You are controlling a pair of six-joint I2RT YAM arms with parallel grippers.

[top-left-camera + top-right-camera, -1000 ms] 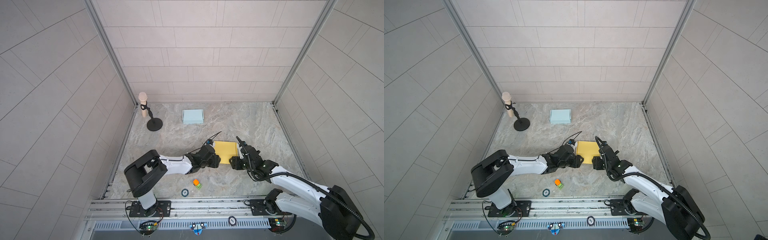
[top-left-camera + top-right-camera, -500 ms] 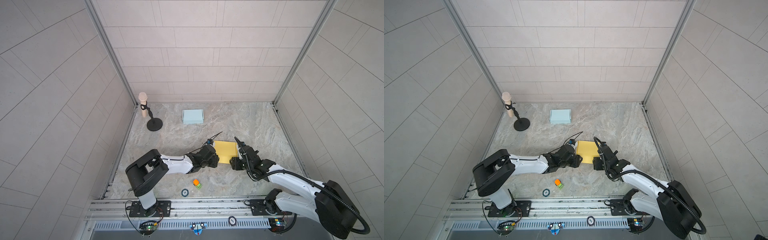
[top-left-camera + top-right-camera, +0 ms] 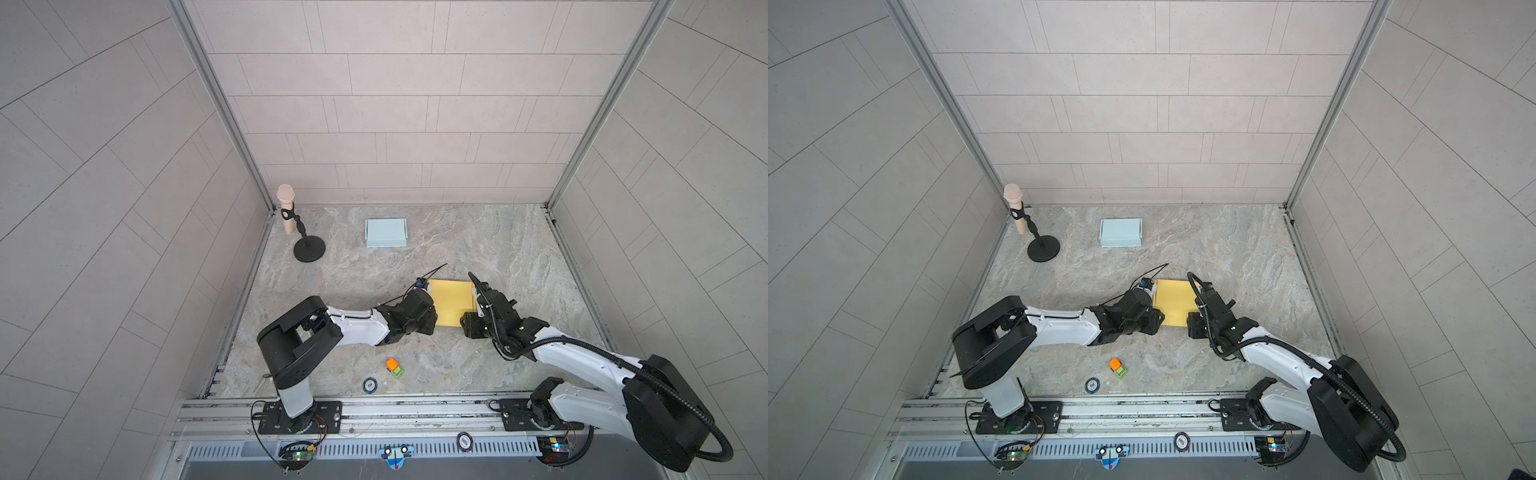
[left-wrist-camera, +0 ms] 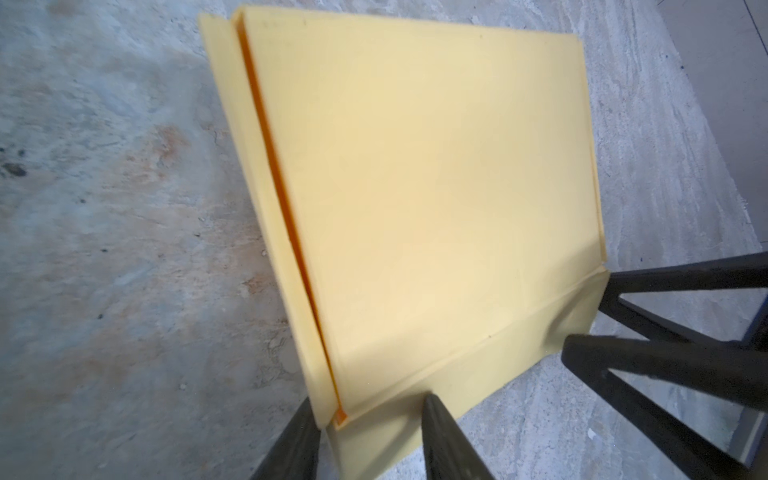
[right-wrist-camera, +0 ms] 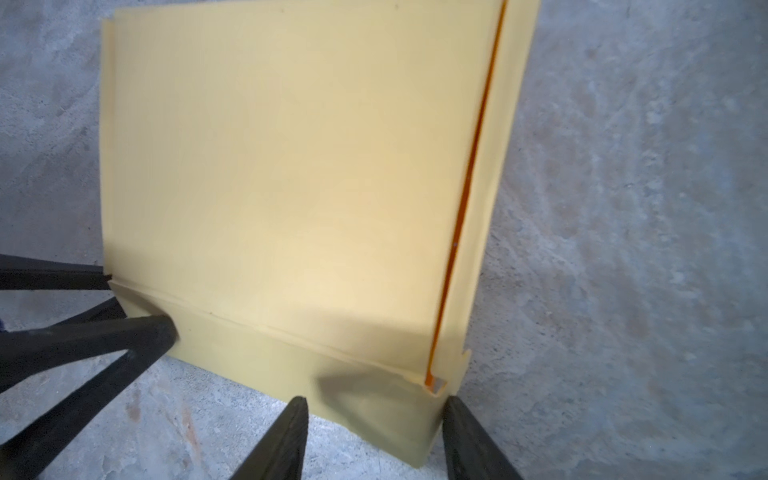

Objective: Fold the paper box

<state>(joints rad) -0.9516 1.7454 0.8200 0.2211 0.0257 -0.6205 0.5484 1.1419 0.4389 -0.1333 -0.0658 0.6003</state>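
You look set to raise the end flap of the flat yellow paper box (image 3: 451, 305); left pincer (image 4: 370, 401) and right pincer (image 5: 375, 401) straddle its corners, parted, gripping nothing; next, pinch and lift evenly.

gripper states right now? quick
Left gripper: open, jaws astride one near corner of the yellow paper box.
Right gripper: open, jaws astride the box's other near corner.
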